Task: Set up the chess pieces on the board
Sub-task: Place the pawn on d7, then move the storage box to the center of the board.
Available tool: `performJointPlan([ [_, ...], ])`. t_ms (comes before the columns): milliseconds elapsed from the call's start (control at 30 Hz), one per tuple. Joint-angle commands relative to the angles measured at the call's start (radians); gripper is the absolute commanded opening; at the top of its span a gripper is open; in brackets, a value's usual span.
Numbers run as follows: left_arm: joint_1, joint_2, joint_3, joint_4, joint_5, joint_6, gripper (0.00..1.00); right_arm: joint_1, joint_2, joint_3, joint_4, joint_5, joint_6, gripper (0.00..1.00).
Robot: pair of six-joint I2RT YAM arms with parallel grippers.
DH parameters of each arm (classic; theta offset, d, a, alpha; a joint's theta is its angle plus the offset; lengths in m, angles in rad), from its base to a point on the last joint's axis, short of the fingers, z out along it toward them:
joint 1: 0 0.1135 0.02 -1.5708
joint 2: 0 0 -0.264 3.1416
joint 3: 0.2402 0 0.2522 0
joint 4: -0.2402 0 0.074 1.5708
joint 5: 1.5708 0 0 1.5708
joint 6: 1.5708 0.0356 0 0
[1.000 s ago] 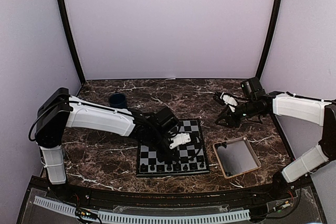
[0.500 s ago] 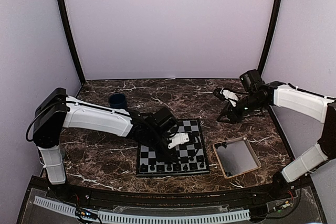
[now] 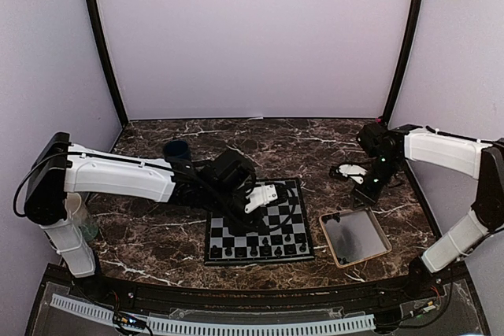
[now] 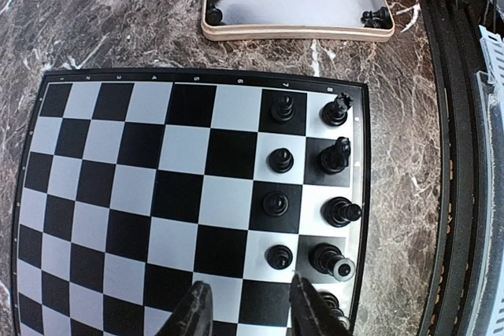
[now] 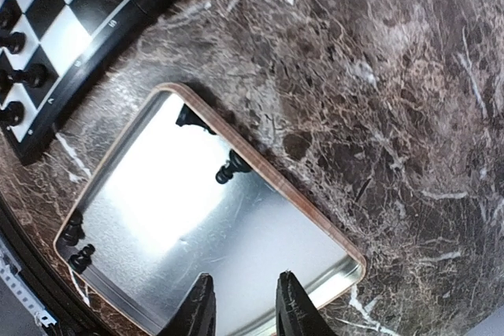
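Note:
The board [image 4: 181,147] lies under my left gripper [image 4: 250,310], which hangs open just above its near squares with nothing between the fingers. Small black chess pieces stand in two lines along one board edge: pawns [image 4: 279,256] in the inner line, taller pieces [image 4: 341,212] in the outer one. More chess pieces [image 5: 231,169] lie in the tan-rimmed tray [image 5: 280,183]. My right gripper [image 5: 246,306] points down over that tray, open and empty. From above, the board [image 3: 228,238] sits at centre front, with the left gripper [image 3: 260,194] over it.
The tray [image 3: 354,238] sits right of the board, close to its edge. A dark blue cup [image 3: 177,149] stands at the back left on the marble table. Black frame posts rise at both back corners.
My left gripper has opened and drawn back from the board's piece rows. The right arm has swung forward and to the right and tipped downward over the tray, its jaws narrowing a little.

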Motion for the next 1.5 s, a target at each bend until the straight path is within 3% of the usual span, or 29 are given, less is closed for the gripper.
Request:
performJointPlan([
  [0,-0.005,-0.084,-0.047,0.053,-0.034,-0.008,0.36,-0.007,0.048,-0.01,0.043,0.071,0.061,0.27],
  [200,-0.005,-0.104,-0.078,0.095,-0.137,-0.026,0.36,-0.004,0.119,0.001,0.041,-0.083,0.067,0.28],
  [567,-0.005,-0.096,-0.086,0.123,-0.187,-0.031,0.36,0.017,0.234,-0.004,0.14,-0.115,0.083,0.32],
  [1000,-0.005,-0.077,-0.079,0.126,-0.196,-0.025,0.36,0.054,0.308,0.011,0.307,0.056,0.183,0.33],
  [1233,-0.005,-0.067,-0.071,0.119,-0.196,-0.025,0.36,0.054,0.337,0.035,0.326,0.061,0.243,0.34],
  [1467,-0.005,-0.065,-0.068,0.117,-0.193,-0.029,0.36,0.052,0.374,0.052,0.351,0.141,0.297,0.22],
])
